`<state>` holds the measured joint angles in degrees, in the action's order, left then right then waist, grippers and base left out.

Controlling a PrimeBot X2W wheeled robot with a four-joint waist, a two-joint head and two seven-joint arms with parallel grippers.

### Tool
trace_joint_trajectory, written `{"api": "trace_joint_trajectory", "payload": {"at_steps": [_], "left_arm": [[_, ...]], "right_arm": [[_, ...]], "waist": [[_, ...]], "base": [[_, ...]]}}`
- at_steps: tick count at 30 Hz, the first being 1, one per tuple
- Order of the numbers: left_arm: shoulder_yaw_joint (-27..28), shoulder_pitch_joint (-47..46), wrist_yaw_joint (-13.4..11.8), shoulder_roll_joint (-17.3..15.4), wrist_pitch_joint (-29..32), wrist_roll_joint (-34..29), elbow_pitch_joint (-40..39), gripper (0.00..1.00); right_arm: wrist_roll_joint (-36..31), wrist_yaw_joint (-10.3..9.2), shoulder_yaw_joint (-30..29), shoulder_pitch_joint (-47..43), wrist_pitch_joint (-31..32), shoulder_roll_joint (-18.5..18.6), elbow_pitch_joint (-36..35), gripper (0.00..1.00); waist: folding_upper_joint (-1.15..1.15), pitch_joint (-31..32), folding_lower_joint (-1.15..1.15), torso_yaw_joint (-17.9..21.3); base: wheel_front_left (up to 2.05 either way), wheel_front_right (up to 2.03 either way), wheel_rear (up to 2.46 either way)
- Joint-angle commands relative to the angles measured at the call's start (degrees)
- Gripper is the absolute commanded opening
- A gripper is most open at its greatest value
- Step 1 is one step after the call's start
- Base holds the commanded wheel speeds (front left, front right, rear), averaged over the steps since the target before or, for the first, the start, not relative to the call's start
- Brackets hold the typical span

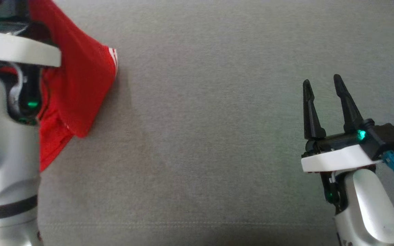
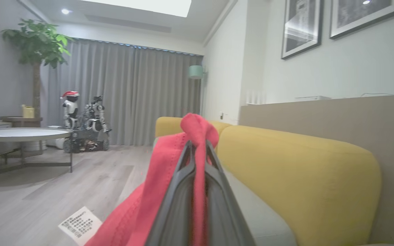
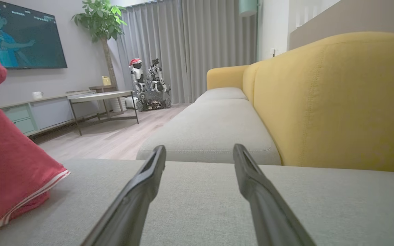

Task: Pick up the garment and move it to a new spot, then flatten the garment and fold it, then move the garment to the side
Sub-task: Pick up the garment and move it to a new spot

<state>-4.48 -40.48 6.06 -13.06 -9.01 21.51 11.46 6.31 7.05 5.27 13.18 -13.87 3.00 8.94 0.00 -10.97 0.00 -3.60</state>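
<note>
The garment (image 1: 80, 85) is red cloth with white stripes at a hem. It hangs at the far left of the head view, its lower folds resting on the grey cushion (image 1: 210, 136). My left gripper (image 2: 197, 150) is shut on a bunched fold of the garment (image 2: 197, 128), which drapes down past the fingers with a white label (image 2: 80, 225) showing. In the head view the left arm's pale wrist (image 1: 12, 51) covers part of the cloth. My right gripper (image 1: 323, 83) is open and empty, low over the cushion at the right. The garment's striped edge (image 3: 19, 191) lies left of the right gripper (image 3: 199, 152).
A yellow sofa backrest (image 3: 320, 95) runs along the cushion's far side. A second grey seat cushion (image 3: 214, 126) lies beyond. In the room stand a round table (image 2: 19, 135), a plant (image 2: 36, 44), a small robot (image 2: 84, 119) and grey curtains.
</note>
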Motion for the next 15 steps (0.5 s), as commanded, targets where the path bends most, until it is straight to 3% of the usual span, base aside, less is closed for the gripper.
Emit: {"api": "trace_joint_trajectory", "payload": {"at_steps": [1, 7, 15], "left_arm": [[0.9, -2.6, -0.1, -1.5, 1.0, 0.1, -3.7, 0.0], [-3.6, -6.0, -0.9, 1.1, 4.7, -1.3, -7.2, 0.0], [-8.1, -11.1, -2.0, 5.5, 5.5, -2.6, -3.9, 0.0]], "right_arm": [[0.5, 0.44, 1.4, 1.0, -0.7, -0.1, -1.7, 1.0], [1.5, 0.44, 2.0, 1.9, -1.0, -0.1, -1.9, 1.0], [4.5, 0.44, 3.8, 4.4, -1.1, -0.1, -3.5, 1.0]], "waist": [[0.0, 0.7, 0.0, 1.8], [0.0, 0.1, 0.0, 6.7], [0.0, -2.9, 0.0, 16.5]], "base": [[0.0, 0.0, 0.0], [0.0, 0.0, 0.0], [0.0, 0.0, 0.0]]}}
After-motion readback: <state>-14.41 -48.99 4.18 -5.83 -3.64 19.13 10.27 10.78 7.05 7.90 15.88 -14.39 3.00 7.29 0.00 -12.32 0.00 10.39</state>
